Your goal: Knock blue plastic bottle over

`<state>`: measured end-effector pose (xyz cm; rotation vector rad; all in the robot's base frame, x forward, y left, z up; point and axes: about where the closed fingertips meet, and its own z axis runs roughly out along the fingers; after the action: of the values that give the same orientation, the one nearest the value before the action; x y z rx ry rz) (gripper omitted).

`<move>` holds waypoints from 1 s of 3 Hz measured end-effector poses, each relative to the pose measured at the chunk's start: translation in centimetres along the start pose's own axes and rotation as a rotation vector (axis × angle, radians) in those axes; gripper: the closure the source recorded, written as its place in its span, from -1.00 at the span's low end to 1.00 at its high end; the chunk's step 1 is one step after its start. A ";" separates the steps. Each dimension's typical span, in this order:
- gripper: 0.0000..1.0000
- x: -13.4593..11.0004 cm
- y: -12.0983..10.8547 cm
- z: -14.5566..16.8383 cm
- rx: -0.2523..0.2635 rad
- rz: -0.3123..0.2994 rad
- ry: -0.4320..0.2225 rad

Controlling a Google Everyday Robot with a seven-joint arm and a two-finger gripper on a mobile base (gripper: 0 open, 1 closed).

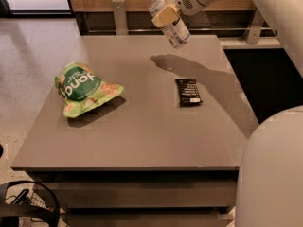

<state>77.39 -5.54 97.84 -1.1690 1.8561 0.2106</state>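
Note:
The blue plastic bottle (166,17) is a clear, faintly bluish water bottle with a white cap. It is in the air above the far part of the grey table (142,136), tilted with its cap up and to the left. My gripper (166,16) is shut on the bottle around its middle, with tan pads against the body. The white arm reaches in from the upper right. The bottle's shadow lies on the table below it.
A green snack bag (85,89) lies on the left of the table. A flat black bar (188,91) lies right of centre. A dark gap runs beyond the table's right edge. A railing stands behind the far edge.

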 end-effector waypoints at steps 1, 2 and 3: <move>1.00 1.4 0.3 0.4 -0.001 -0.026 0.123; 1.00 2.8 0.8 1.3 -0.012 -0.033 0.206; 1.00 3.9 1.8 3.2 -0.052 -0.034 0.245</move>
<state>77.31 -5.23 92.45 -1.3084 2.0518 0.0998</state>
